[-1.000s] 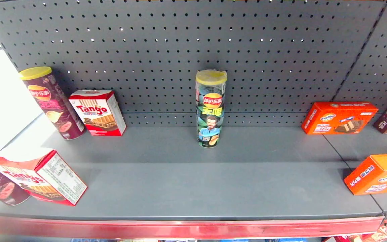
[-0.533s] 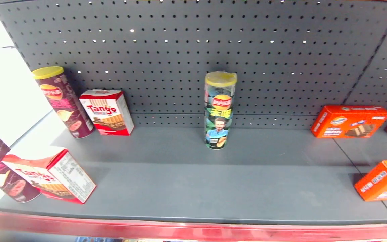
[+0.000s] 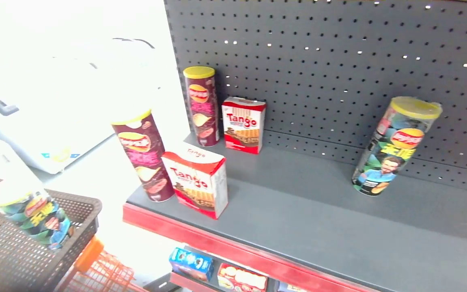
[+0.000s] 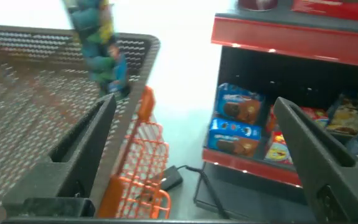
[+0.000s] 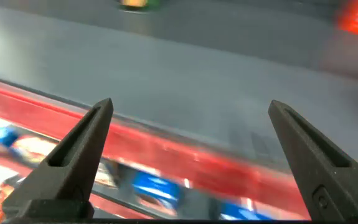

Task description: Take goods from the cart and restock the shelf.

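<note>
The left gripper holds its jaws wide apart with nothing between them. Just ahead of one finger a green chip can stands upright inside the dark mesh cart basket, and the cart's orange frame lies nearer the jaws than the can does. Ahead of the gap and the other finger sit blue biscuit boxes on a lower level. The right gripper also has its jaws spread and empty. Straight ahead of them runs the grey shelf, red front edge nearest and the bare board stretching away beyond. Farther out on that board stand two maroon chip cans, each with a red-and-white wafer box just beside it. Well apart from these, a second green can stands close to the pegboard back wall.
</note>
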